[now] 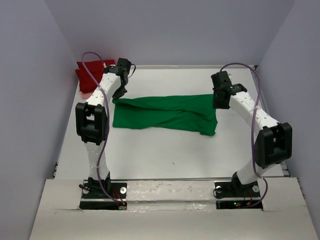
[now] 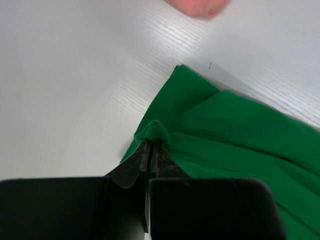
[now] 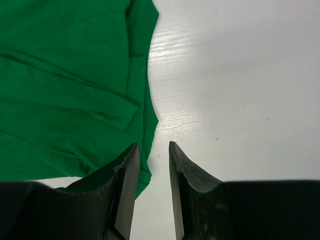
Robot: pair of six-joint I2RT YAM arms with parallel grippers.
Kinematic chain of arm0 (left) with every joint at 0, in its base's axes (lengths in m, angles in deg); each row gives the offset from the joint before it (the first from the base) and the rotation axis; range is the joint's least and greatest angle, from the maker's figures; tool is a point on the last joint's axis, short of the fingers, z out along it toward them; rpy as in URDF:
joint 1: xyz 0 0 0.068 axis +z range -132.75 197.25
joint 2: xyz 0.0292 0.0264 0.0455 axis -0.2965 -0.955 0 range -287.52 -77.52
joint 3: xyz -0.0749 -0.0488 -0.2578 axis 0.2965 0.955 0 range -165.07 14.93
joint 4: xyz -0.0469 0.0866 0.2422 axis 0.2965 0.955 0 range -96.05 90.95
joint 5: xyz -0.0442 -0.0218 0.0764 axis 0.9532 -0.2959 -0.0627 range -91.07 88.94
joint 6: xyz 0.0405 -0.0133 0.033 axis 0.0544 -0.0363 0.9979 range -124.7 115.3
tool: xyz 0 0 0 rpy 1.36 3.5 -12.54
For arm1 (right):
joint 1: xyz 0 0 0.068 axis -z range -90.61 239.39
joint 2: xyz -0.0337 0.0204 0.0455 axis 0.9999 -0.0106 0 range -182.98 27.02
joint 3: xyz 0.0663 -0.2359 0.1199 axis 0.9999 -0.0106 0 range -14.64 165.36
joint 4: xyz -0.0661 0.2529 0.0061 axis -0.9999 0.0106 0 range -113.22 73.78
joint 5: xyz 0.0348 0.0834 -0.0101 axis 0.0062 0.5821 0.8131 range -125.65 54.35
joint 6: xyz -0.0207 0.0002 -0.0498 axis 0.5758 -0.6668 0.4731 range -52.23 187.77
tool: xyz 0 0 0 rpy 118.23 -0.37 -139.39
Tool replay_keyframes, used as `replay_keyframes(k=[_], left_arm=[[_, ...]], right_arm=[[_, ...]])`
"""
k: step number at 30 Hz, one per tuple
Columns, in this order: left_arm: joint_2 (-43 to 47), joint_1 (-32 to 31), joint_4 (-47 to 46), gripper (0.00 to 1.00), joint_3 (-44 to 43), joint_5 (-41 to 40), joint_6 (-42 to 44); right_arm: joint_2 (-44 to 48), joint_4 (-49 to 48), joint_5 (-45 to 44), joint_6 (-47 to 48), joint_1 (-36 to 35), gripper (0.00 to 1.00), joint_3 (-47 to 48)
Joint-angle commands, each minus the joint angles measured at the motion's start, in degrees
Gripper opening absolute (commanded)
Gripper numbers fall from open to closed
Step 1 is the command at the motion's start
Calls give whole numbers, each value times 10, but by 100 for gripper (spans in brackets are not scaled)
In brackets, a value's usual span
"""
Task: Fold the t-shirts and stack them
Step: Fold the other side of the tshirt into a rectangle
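The green shirt (image 1: 165, 114) lies half-folded mid-tabletop (image 1: 165, 155). The left tool (image 2: 152, 152) is pinched on its left edge; the right tool (image 3: 150, 165) stands apart, empty, over the right edge. Next likely needs another fold.

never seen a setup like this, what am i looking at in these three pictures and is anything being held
These are two robot arms bolted at the near edge of a white table. The wide picture comes from a fixed camera above and behind them; the other two come from small cameras on each wrist, looking past that arm's own two fingers.

On the table lies a green shirt, partly folded into a long band. A red shirt sits bunched in the far left corner, and a bit of pink cloth shows at the top of the left wrist picture.

The left gripper is pinched shut on a fold at the green shirt's edge. The right gripper is open over that shirt's other end, holding nothing.
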Motion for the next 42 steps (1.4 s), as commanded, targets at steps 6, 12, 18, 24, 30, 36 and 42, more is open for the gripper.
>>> replay_keyframes(k=[6, 12, 18, 24, 30, 36, 42], left_arm=[[40, -5, 17, 8, 77, -15, -40], [26, -6, 42, 9, 69, -28, -73], [-4, 7, 57, 18, 51, -69, -80], [9, 10, -4, 84, 78, -49, -65], [19, 12, 2, 98, 58, -74, -60], [70, 5, -69, 79, 90, -42, -2], [46, 8, -128, 0, 80, 108, 39]], right_arm=[[-10, -28, 3, 14, -4, 36, 48], [-15, -26, 15, 19, -4, 36, 63], [-8, -33, 17, 30, -4, 36, 50], [-4, -41, 29, 39, -4, 35, 49], [-16, -50, 35, 42, -4, 35, 41], [-31, -58, 49, 39, -4, 12, 38], [-54, -87, 83, 32, -4, 0, 33]])
